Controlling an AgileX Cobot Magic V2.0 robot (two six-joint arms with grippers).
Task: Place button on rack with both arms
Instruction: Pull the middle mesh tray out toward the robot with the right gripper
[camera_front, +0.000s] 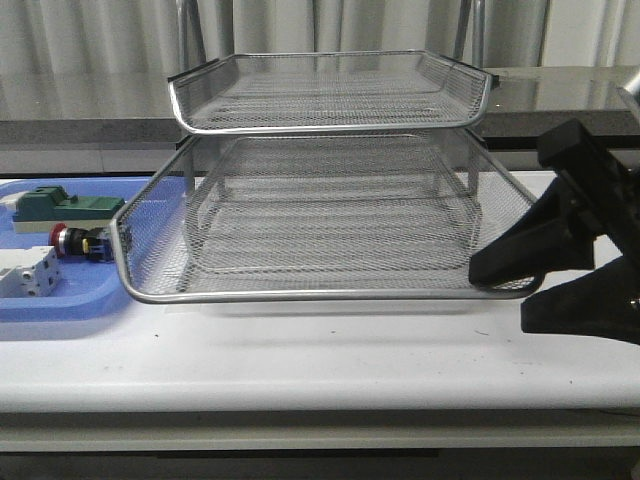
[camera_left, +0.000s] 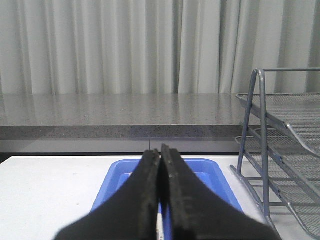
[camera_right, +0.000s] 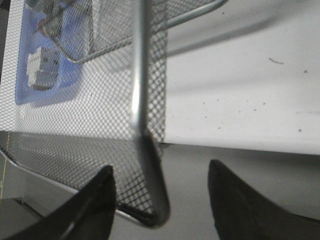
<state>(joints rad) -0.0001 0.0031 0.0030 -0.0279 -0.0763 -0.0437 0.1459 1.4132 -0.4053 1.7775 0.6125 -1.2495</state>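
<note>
On the blue tray (camera_front: 40, 300), your button (camera_front: 75, 241) lay cap-left, nearest the left gripper (camera_left: 161, 165), jaws clenched empty; right gripper (camera_right: 160, 195) released, straddling the rack (camera_front: 320, 290) rim.

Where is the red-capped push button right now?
In the front view, the red-capped push button lies at far left in the flat blue plastic tray, beside the silver wire-mesh rack.
</note>
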